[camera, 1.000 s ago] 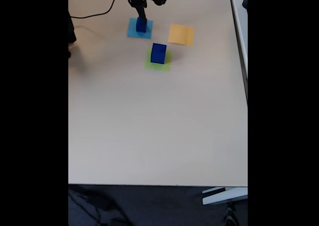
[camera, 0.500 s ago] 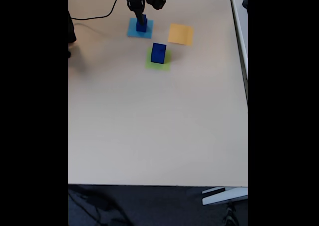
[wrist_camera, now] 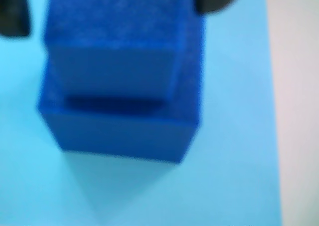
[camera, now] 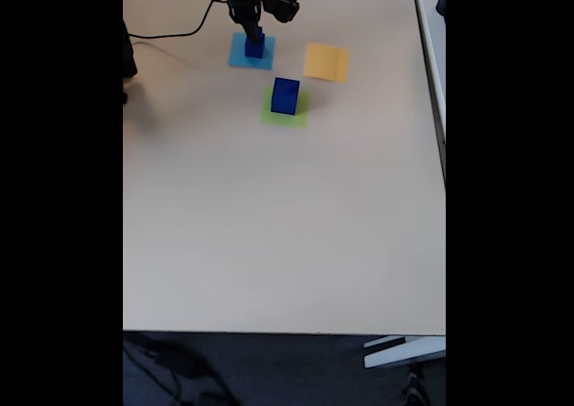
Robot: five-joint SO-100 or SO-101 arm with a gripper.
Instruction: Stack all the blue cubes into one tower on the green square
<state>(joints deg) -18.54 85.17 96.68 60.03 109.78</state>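
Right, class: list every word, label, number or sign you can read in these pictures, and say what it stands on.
None: no readable text in either view.
The blue cubes on the light-blue square have plain faces.
The cube on the green square, the orange-yellow square and the table are plain too.
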